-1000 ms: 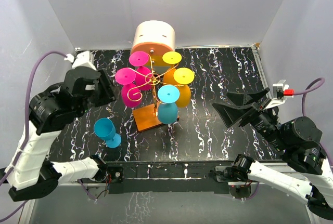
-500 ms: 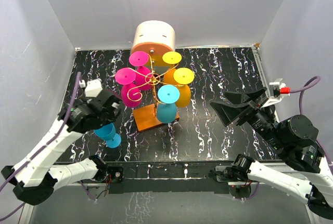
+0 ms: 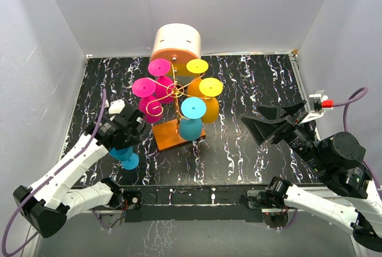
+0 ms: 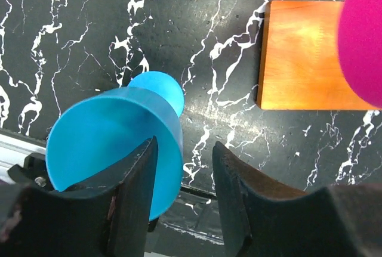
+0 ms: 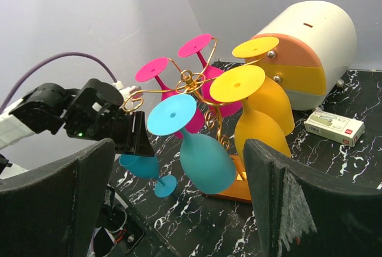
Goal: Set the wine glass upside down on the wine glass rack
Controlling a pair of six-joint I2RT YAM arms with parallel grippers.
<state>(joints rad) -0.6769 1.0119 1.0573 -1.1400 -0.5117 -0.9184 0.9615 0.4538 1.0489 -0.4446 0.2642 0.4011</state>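
A blue wine glass point(image 3: 125, 153) stands upright on the black marble table, front left of the wine glass rack point(image 3: 175, 90). The rack is gold wire on an orange base point(image 3: 169, 136) and carries several upside-down glasses: magenta, yellow and one blue. My left gripper point(image 3: 132, 128) is partly open and closing at the standing glass. In the left wrist view the glass's bowl point(image 4: 107, 138) lies under the left finger point(image 4: 134, 191), its right wall at the edge of the gap point(image 4: 183, 149). My right gripper point(image 3: 250, 115) is open and empty, right of the rack, facing it point(image 5: 179, 149).
A big cream-and-orange cylinder point(image 3: 176, 45) lies behind the rack. A small white box point(image 5: 334, 127) lies beside it. The orange base point(image 4: 304, 54) and a hanging magenta glass point(image 4: 365, 30) are close to the right of my left gripper. The table's front rail point(image 3: 191, 195) is just in front of the standing glass.
My left arm has swung from the back left down and forward to sit over the standing blue glass. The right gripper has barely moved.
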